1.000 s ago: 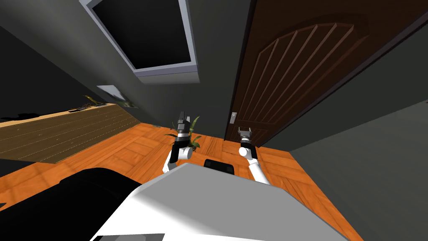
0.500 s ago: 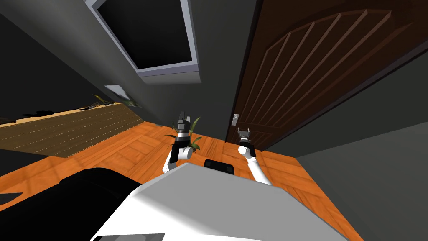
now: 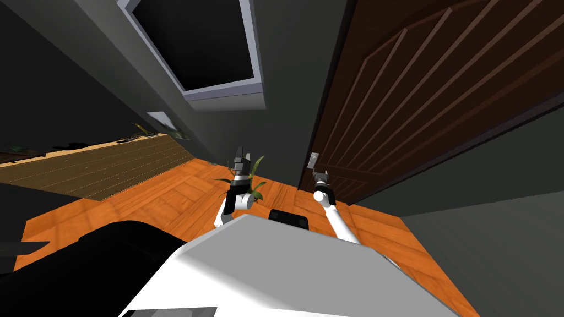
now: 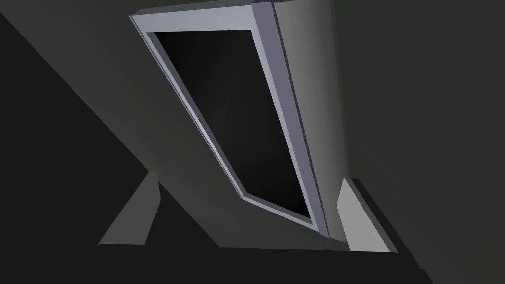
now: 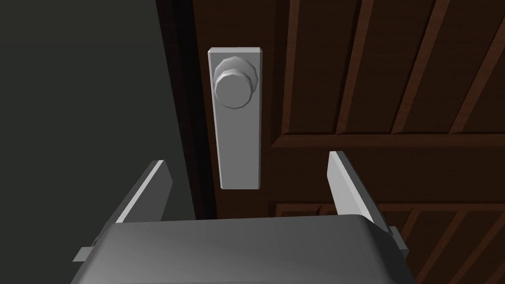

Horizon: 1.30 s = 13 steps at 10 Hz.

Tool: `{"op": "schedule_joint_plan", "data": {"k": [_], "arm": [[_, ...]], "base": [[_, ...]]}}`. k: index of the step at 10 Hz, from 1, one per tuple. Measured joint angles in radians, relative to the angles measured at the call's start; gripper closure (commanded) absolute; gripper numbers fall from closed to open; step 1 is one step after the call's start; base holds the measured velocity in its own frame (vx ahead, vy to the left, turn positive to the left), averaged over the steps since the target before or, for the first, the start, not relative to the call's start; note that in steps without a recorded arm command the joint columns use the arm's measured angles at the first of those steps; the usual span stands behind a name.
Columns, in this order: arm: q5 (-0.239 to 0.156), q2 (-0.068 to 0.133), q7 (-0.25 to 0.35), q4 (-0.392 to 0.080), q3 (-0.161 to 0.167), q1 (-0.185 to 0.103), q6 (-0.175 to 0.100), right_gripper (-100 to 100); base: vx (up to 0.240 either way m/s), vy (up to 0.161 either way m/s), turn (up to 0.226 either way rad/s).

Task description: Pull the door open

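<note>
Stands close before a dark brown door with raised slanted strips, set in a grey wall ahead and to the right. Runs off the head view at the top and right, so neither the door's top nor the whole of its hinge side can be made out. Looks shut, the handle edge lying against a dark frame.

Reaches with the right gripper toward that handle edge, low on the door. From the right wrist: jaws wide apart, holding nothing, the two fingers standing on either side of a tall grey plate fixed to the door. Carries a round grey knob at the plate's end farther from the gripper, beyond the fingertips and apart from them. Hard to judge how much air lies between the fingertips and the door's face. Hides the strip of door nearest the hand behind the gripper's dark body.

In the head view, too small to tell knob from plate: just a pale sliver right above the right gripper.

Holds the left gripper up in front, left of the door, with a leafy plant behind it, the plant's base hidden by the forearm. From the left wrist: jaws apart too, empty.

Below, an orange wooden floor, and off to the left a brownish box-like piece of furniture, its far end cut off by the picture's edge.
</note>
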<state>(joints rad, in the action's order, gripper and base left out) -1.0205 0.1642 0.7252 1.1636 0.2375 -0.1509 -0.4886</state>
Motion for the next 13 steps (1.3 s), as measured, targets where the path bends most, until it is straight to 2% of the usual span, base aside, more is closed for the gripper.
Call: {"op": "schedule_joint_plan", "data": {"k": [3, 4, 5, 7, 8, 9, 10, 11, 13], "arm": [[-0.049, 0.004, 0.045, -0.063, 0.010, -0.036, -0.003, -100], [-0.051, 0.004, 0.048, -0.065, 0.010, -0.038, -0.003, -100], [-0.054, 0.014, 0.061, -0.093, 0.005, -0.053, -0.013, -100], [-0.066, 0.031, 0.080, -0.134, -0.018, -0.075, -0.030, -100], [-0.076, 0.039, 0.074, -0.126, -0.039, -0.067, -0.028, -100], [-0.091, 0.049, 0.059, -0.110, -0.067, -0.054, -0.021, -100], [-0.086, 0.061, 0.079, -0.147, -0.062, -0.070, -0.036, -100], [-0.094, 0.067, 0.080, -0.139, -0.078, -0.062, -0.036, -100], [-0.101, 0.077, 0.082, -0.162, -0.094, -0.076, -0.038, -100]], "base": [[0.109, 0.005, 0.068], [-0.031, -0.054, 0.221], [-0.082, -0.095, 0.306], [-0.032, -0.063, 0.279], [0.115, -0.028, 0.319], [0.123, -0.022, 0.084], [0.153, -0.004, 0.117], [0.173, 0.020, 0.111], [0.167, -0.007, 0.087]]}}
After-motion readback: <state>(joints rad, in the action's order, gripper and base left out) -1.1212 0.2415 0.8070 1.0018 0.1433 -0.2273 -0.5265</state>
